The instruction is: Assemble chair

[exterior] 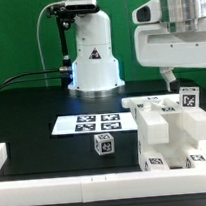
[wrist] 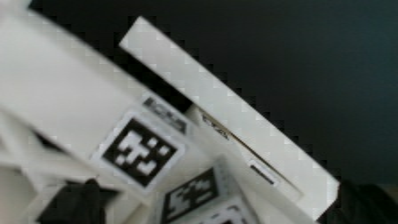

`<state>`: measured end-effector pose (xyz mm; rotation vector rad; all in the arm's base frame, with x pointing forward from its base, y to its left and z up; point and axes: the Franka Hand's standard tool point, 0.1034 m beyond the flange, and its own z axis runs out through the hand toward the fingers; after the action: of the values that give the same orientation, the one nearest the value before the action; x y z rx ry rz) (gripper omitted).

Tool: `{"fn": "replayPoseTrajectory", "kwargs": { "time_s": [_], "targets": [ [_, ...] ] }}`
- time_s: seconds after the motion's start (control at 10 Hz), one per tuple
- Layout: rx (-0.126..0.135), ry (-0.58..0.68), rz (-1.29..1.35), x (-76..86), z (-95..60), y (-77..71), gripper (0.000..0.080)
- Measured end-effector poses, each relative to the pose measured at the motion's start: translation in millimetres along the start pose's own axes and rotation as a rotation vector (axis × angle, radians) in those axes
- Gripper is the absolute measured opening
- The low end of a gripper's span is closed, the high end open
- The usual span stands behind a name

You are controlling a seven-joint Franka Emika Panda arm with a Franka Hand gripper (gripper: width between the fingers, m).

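One low white border rail [exterior: 57, 185] nearest, running along the front edge of the black table [exterior: 27, 112]

Just behind it, toward the exterior view's right, chair [exterior: 172, 134]: chunky white blocks and slabs standing on the table, small black-and-white tags on the front and top faces

Left of the chair and apart from it, small tagged cube [exterior: 102, 144] alone on the black surface

Behind the cube, marker board [exterior: 88, 122] lying flat with its four tags

Above the chair's far right corner, gripper [exterior: 176, 82] hanging just over a tagged cube, fingers spread wide, pinching nothing visible

Close up in the wrist view: tilted white bars of the chair [wrist: 214, 90] with two tags, two dark fingertips [wrist: 80, 200] at the frame's edge beside them

Farthest back, white robot base [exterior: 92, 57] in front of a green backdrop [exterior: 16, 38]
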<state>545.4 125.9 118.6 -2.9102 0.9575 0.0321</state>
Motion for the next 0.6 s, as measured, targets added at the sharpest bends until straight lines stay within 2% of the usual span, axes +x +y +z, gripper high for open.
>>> {"fn": "replayPoseTrajectory", "kwargs": {
  "time_s": [0.1,0.2,0.3,0.4,0.6],
  "targets": [
    [-0.007,0.016,-0.125,6.6,-1.8,3.1,0.0649],
    [0.003,0.034,-0.164,10.2,-2.8,1.8,0.0649],
    [0.005,0.032,-0.143,9.0,-2.3,1.0,0.0533],
    [0.005,0.032,-0.133,9.0,-2.2,1.0,0.0533],
    [0.009,0.029,-0.053,8.3,-1.9,0.4,0.0281]
  ]
}}
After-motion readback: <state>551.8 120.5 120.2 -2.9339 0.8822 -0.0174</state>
